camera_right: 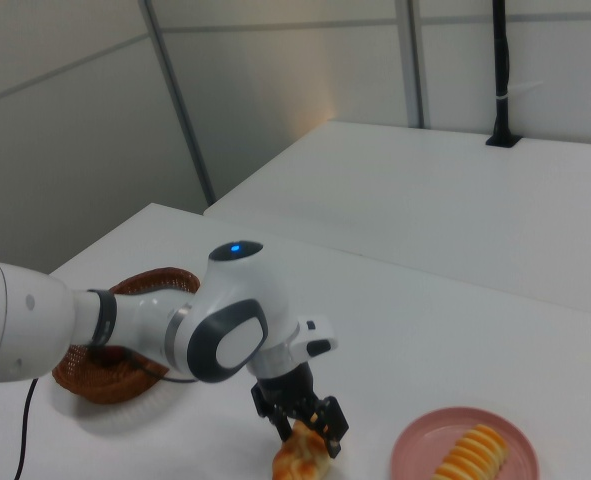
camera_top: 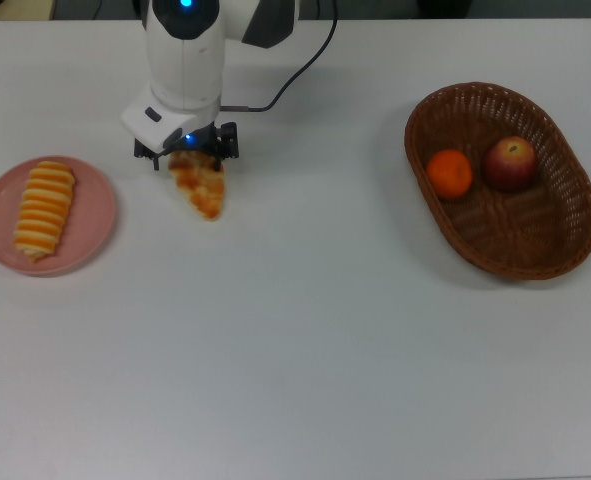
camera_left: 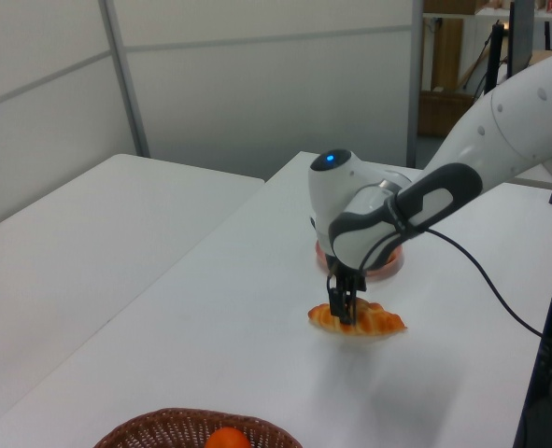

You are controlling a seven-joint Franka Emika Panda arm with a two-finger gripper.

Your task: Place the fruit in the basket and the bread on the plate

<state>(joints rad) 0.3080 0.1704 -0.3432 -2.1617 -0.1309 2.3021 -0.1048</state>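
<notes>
Top view | end effector (camera_top: 187, 157) over knobbly roll (camera_top: 201, 184) wide end

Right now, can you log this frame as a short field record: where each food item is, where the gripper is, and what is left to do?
dark red apple: inside brown woven wicker basket
bright orange mandarin: inside basket, on the top view's left of apple
pale striped roll: on round pink plate
brown knobbly pointed roll: on white table, off the plate
gripper: down at the knobbly roll's end
left to do: knobbly roll onto plate
</notes>
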